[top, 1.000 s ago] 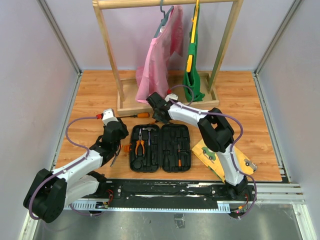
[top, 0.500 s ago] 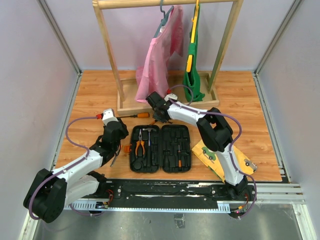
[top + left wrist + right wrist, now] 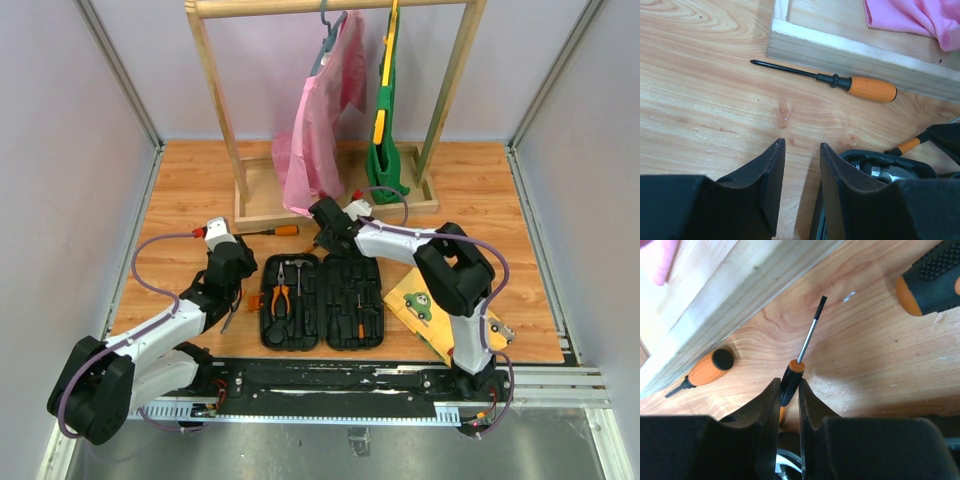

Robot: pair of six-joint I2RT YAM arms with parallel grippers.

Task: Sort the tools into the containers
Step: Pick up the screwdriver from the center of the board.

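The black tool case [image 3: 320, 262] lies open near the table's front, with orange pliers [image 3: 281, 295] in its left half and a screwdriver [image 3: 359, 318] in its right. My right gripper [image 3: 788, 382] hovers just behind the case [image 3: 322, 243], shut on a small screwdriver [image 3: 792, 377] by its ribbed black grip, the shaft pointing away. A larger orange-handled screwdriver [image 3: 871, 88] lies on the table along the rack base [image 3: 840, 47]. My left gripper [image 3: 801, 146] is open with nothing between its fingers, left of the case's far corner [image 3: 875, 162].
A wooden clothes rack [image 3: 330, 195] with a pink garment [image 3: 315, 130] and a green one [image 3: 385, 140] stands behind the case. A yellow picture board [image 3: 440, 312] lies at the right front. Another black-and-orange handle [image 3: 930, 277] shows in the right wrist view.
My right gripper has closed on the small screwdriver and shifted right with it, its elbow swinging right. The left arm has not moved.
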